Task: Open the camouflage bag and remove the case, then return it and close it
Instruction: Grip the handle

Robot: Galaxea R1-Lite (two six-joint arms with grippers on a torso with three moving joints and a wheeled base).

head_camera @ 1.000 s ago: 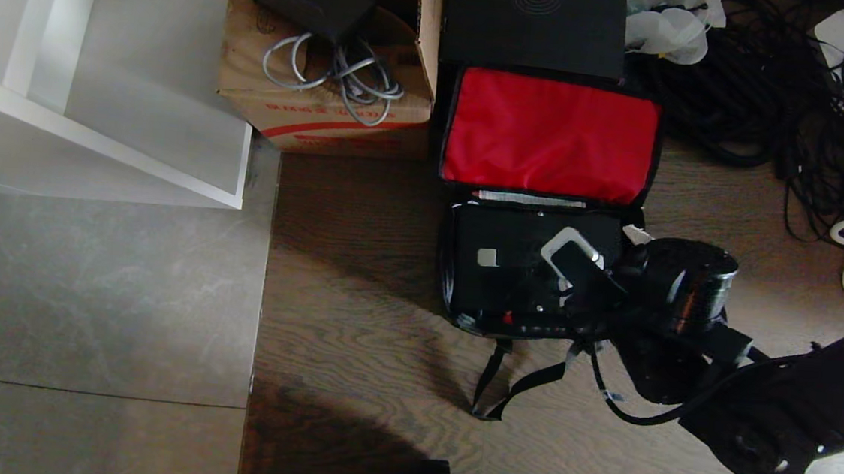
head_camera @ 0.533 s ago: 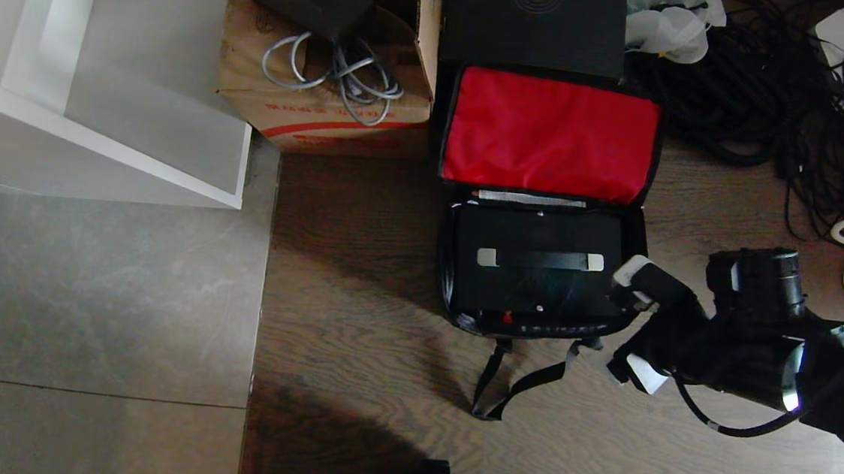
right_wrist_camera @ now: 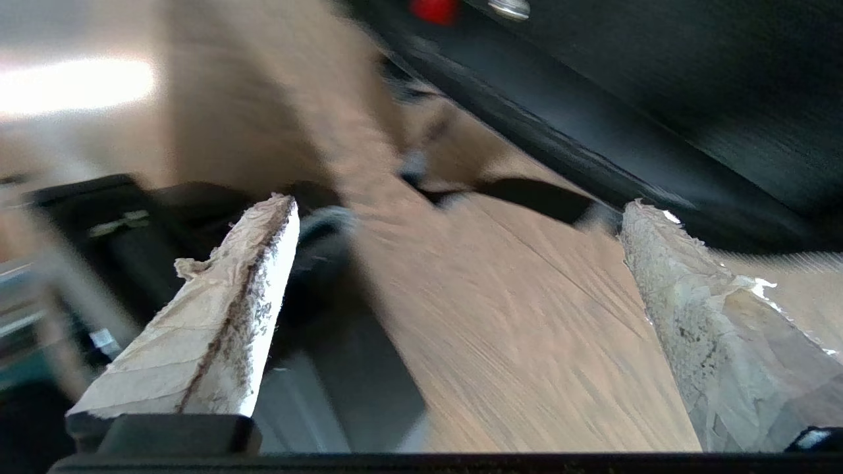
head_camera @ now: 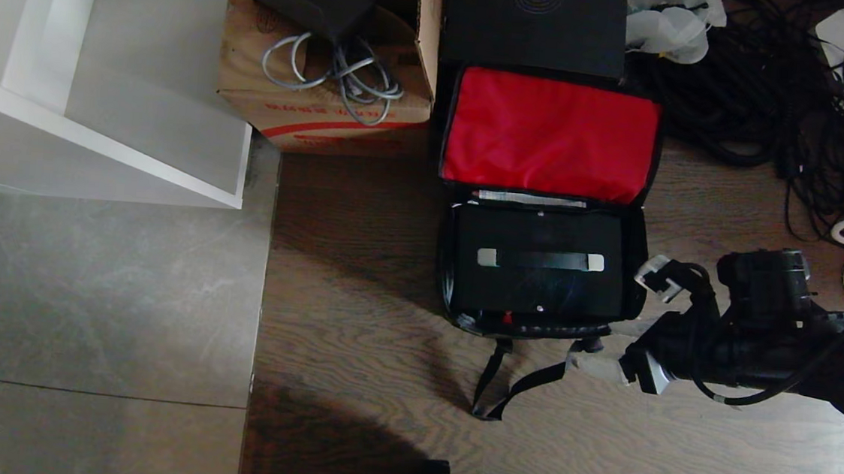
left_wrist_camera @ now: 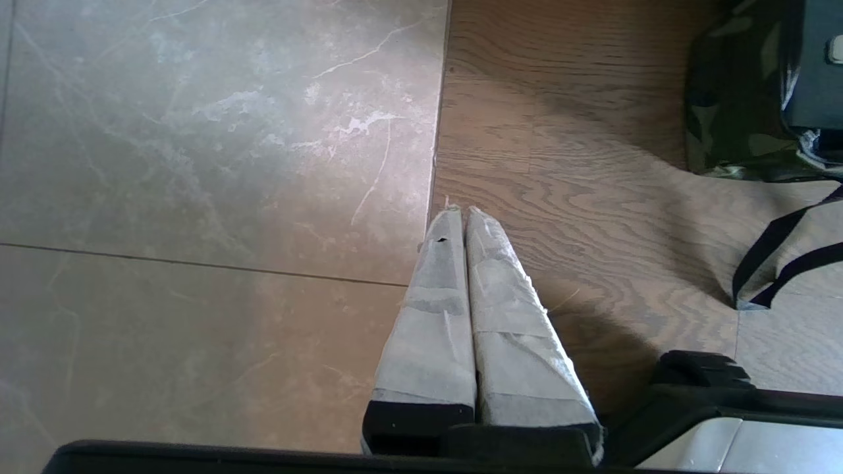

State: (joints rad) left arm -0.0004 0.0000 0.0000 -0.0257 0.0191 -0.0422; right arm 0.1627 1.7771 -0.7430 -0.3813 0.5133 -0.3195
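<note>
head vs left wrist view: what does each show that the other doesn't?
Head only: the bag's red lining, the case lying in the open bag, the cardboard box, the cables, and the open right gripper beside the bag. Left wrist only: the left gripper, shut, over the floor seam. Both: the bag, its strap, tile and wood floor.

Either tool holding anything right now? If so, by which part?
Nothing is held. The right tool is open beside the camouflage bag, with only floor between its fingers. The left tool is shut on nothing. The case lies in the bag.
</note>
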